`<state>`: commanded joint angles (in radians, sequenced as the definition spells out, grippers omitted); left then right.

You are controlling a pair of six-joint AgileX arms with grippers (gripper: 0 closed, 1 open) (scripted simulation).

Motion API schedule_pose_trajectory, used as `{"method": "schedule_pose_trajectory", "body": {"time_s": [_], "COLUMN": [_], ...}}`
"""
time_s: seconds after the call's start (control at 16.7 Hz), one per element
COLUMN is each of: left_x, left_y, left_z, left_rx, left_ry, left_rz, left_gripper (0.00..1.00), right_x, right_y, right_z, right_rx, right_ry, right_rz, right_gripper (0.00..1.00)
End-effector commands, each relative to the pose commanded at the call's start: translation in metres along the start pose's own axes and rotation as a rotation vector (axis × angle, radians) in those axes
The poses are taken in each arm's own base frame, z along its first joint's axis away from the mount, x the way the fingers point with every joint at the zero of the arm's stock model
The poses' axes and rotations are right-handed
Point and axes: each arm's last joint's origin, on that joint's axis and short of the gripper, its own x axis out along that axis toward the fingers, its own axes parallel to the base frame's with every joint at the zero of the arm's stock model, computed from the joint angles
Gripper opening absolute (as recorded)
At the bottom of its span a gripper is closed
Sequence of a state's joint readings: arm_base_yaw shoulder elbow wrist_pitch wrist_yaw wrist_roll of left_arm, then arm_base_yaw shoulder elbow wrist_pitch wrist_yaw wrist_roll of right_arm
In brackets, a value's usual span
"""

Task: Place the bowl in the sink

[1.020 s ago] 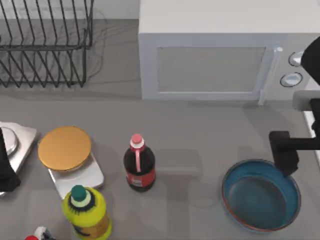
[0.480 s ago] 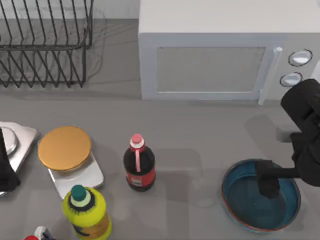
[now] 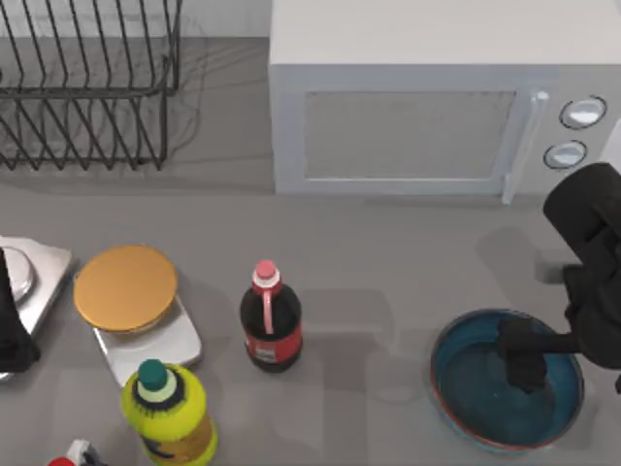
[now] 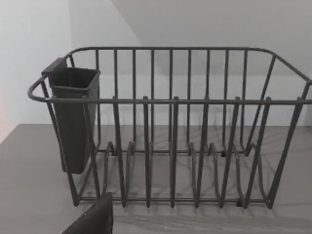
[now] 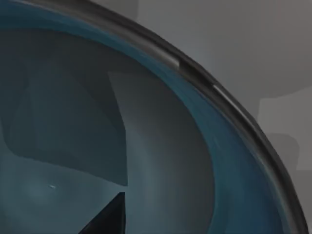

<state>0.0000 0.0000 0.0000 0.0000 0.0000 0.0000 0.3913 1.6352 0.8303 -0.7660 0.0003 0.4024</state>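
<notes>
The bowl [image 3: 485,393] is wide and shallow, teal-blue inside with a thin reddish-brown rim, and sits on the counter at the front right. My right gripper [image 3: 524,361] hangs over the bowl's inside, close to its right-hand far wall. The right wrist view looks into the teal bowl [image 5: 161,161] from very near, with its dark rim curving across. The silver sink [image 3: 44,277] with a round drain lies at the left edge, partly hidden by my parked left arm [image 3: 10,330].
A soda bottle [image 3: 269,320] stands mid-counter. A golden-orange disc [image 3: 126,286] rests on a small scale, with a yellow bottle [image 3: 167,408] in front of it. The microwave [image 3: 417,116] and a wire dish rack [image 3: 87,87] line the back. The rack [image 4: 170,131] also faces the left wrist camera.
My right gripper came from the bowl's far right rim down and inward over the bowl's inside, then settled slightly lower. The bowl and left arm have not moved.
</notes>
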Motion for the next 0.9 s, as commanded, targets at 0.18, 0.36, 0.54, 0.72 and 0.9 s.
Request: {"method": "schedule_pose_trajectory", "body": {"time_s": [0.18, 0.36, 0.54, 0.72, 0.9], "left_x": [0.0, 0.0, 0.0, 0.0, 0.0], "left_y": [0.0, 0.0, 0.0, 0.0, 0.0], "left_z": [0.0, 0.0, 0.0, 0.0, 0.0], "left_rx": [0.0, 0.0, 0.0, 0.0, 0.0], "left_ry": [0.0, 0.0, 0.0, 0.0, 0.0], "left_rz": [0.0, 0.0, 0.0, 0.0, 0.0], "left_gripper": [1.0, 1.0, 1.0, 1.0, 1.0], "right_x": [0.0, 0.0, 0.0, 0.0, 0.0], "right_y": [0.0, 0.0, 0.0, 0.0, 0.0], "right_z": [0.0, 0.0, 0.0, 0.0, 0.0], "right_rx": [0.0, 0.0, 0.0, 0.0, 0.0], "right_ry": [0.0, 0.0, 0.0, 0.0, 0.0], "right_rz": [0.0, 0.0, 0.0, 0.0, 0.0], "right_gripper": [0.55, 0.32, 0.1, 0.0, 0.0]}}
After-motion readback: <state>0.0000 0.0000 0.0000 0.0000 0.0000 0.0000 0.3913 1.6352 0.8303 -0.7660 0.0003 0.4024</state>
